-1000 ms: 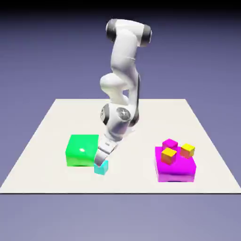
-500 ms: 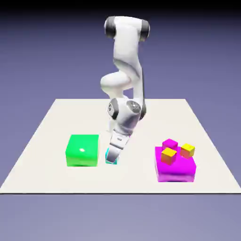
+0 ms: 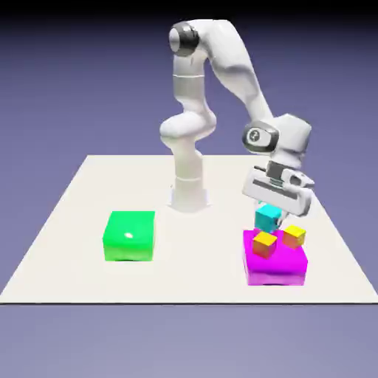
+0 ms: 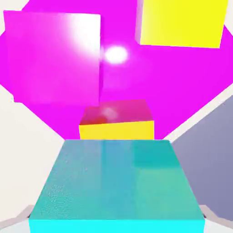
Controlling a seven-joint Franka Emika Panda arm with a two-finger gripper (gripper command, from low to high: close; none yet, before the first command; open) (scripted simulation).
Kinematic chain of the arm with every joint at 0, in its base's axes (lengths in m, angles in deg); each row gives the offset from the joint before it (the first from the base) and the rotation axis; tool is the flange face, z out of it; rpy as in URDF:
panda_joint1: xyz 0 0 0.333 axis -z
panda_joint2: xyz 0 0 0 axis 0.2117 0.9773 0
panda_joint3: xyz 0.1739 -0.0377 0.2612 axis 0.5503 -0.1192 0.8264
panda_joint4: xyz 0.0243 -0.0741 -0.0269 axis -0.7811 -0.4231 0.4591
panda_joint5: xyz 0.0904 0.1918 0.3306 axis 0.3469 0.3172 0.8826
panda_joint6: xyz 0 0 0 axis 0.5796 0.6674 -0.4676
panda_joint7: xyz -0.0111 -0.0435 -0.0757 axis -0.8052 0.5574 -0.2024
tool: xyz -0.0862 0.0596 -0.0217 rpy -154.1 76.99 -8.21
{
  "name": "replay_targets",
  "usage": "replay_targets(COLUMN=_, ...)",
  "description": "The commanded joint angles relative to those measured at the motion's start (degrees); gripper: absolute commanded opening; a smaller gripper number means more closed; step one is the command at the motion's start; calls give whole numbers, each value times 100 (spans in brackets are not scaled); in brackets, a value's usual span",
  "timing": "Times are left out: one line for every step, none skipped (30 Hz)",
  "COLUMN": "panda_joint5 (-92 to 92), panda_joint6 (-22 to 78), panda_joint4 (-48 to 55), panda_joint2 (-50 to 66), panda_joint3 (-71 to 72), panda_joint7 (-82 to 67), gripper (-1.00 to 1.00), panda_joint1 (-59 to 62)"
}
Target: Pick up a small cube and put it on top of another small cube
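No legible text, labels, brands, numbers or signs in either view.

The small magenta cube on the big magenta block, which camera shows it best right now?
The hand view: there the small magenta cube appears large, its face uncovered, with the big magenta block behind it. In the exterior view, the cyan cube sits in front, so I can't clearly make out the small magenta one.
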Motion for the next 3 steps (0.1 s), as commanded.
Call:
replay_targets(panda_joint5=-2, panda_joint6=-6, panda_joint4=0, panda_joint2=0, panda_joint3=0, panda_joint7=1, gripper=100, panda_joint1=-4)
replay_targets(panda_joint5=-2, panda_joint6=-6, panda_joint4=0, panda_joint2=0, panda_joint3=0, panda_joint7=1, gripper=100, panda_joint1=-4)
replay_targets(panda_joint5=73, panda_joint6=239, panda_joint4=30, panda_joint2=-207, panda_joint3=42, panda_joint7=-64, gripper=100, panda_joint1=-45)
